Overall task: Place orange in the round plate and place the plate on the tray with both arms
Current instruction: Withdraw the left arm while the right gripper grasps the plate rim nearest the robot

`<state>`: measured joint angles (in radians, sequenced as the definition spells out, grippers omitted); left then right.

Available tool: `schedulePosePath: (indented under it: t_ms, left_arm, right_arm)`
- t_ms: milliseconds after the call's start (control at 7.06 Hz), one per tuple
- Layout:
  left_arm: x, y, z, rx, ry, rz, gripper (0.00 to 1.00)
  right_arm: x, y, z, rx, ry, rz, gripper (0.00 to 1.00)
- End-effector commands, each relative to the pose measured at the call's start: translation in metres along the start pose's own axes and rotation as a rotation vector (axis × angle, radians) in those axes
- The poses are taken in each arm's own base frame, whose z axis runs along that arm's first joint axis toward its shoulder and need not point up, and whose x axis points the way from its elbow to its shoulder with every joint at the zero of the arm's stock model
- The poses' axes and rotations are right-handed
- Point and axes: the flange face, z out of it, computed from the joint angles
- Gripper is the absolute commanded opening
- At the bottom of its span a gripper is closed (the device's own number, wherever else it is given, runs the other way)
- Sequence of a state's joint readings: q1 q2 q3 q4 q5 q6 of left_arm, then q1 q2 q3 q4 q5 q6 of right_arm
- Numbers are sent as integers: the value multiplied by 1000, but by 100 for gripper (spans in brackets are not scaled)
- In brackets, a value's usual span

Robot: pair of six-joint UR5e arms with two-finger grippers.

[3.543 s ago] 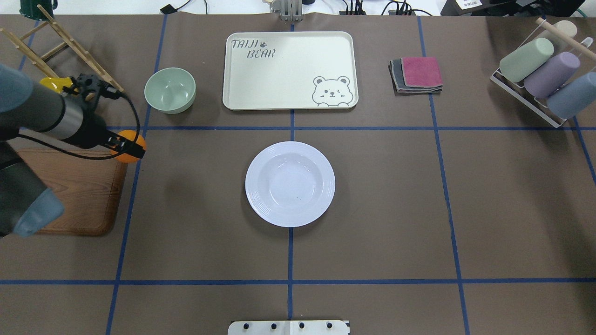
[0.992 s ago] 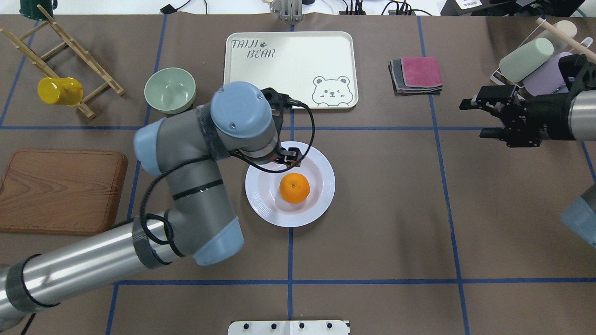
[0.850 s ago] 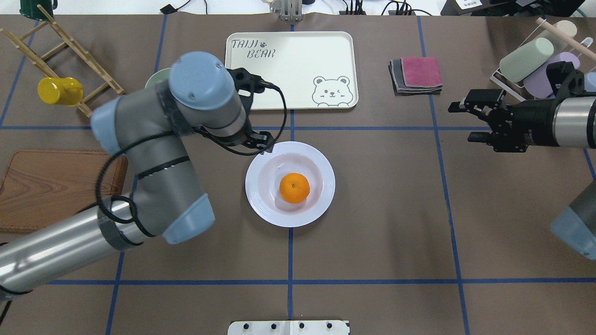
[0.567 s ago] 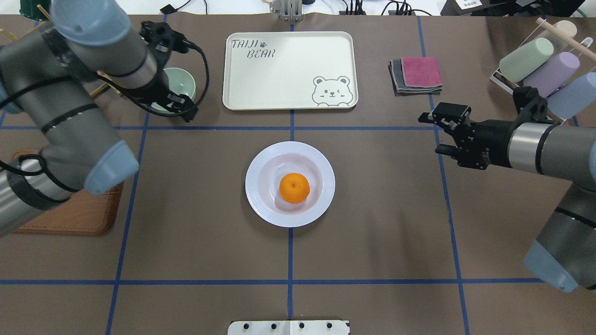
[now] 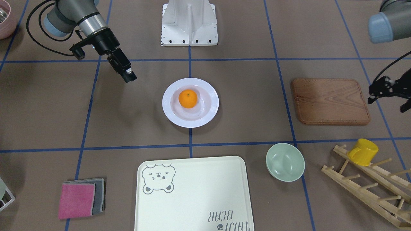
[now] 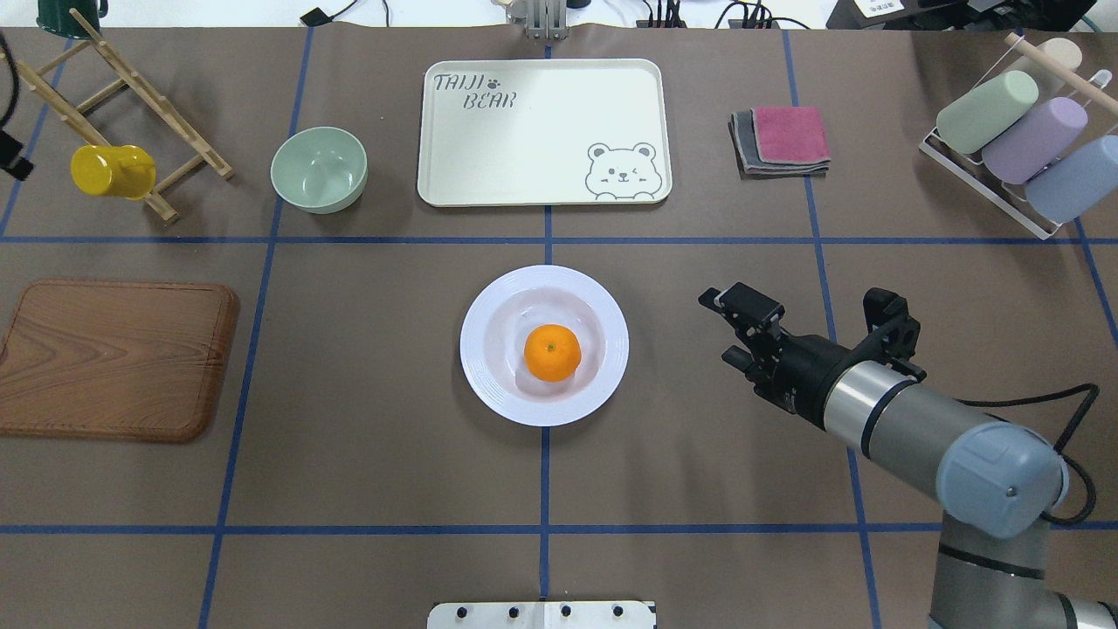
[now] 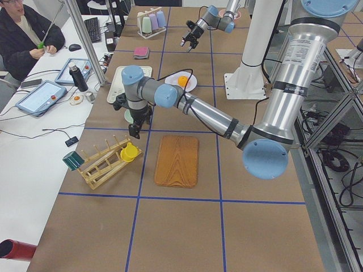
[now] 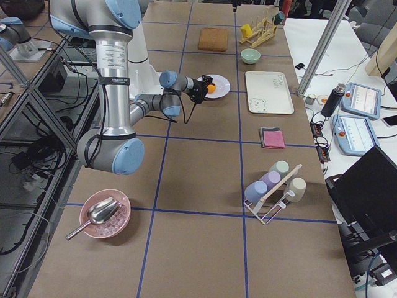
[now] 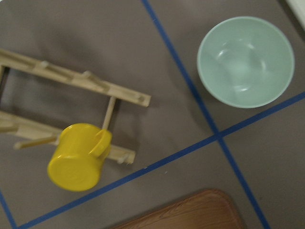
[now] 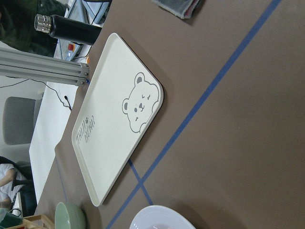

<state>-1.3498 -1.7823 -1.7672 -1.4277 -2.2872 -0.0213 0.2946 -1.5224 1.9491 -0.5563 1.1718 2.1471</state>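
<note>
The orange [image 6: 552,352] [image 5: 188,98] lies in the sunken centre of the white round plate [image 6: 616,349] [image 5: 212,109] at mid-table. The cream bear tray [image 6: 541,131] [image 5: 199,192] [image 10: 112,119] lies bare beyond the plate. My right gripper [image 6: 727,329] [image 5: 127,75] hangs open a short way to the plate's right, fingers pointing toward it, touching nothing. My left gripper [image 5: 388,99] [image 7: 136,122] is far off to the left, above the table near the wooden board and the rack, open and holding nothing.
A pale green bowl [image 6: 319,169] [image 9: 245,62] stands left of the tray. A yellow cup [image 6: 109,170] [image 9: 76,157] hangs on a wooden rack [image 6: 131,96]. The wooden board [image 6: 113,358] lies at the left, folded cloths [image 6: 782,140] and a cup rack [image 6: 1013,140] at the right.
The left arm set the orange in the plate, let go and swung away to the far left. The right arm came from the right rack area toward the plate's right side.
</note>
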Motion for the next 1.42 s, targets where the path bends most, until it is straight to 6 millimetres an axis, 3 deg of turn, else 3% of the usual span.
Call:
schedulePosePath:
  t_ms: [0,283,425,992,1134,1276]
  left_arm:
    - [-110,67,-12,-5,-12,38,98]
    - [-132,97,-2,-52,1,-6,98]
    - [-133,102,1,-56,4,-9,98]
    - [-136,109,7,-66,7,-19,98]
    - [-136,111,7,-65,7,-18,98]
    - [-136,111,7,-66,8,-19,98]
  right_arm:
    - [25,40,-3,12,-13,-8,100]
    - [38,73,8,14,-29,102,96]
    - [30,93,18,-5,-44,131,95]
    - [58,104,52,31,2,133,100]
    - [42,114,82,74,15,111,99]
    - [38,120,90,82,27,104,98]
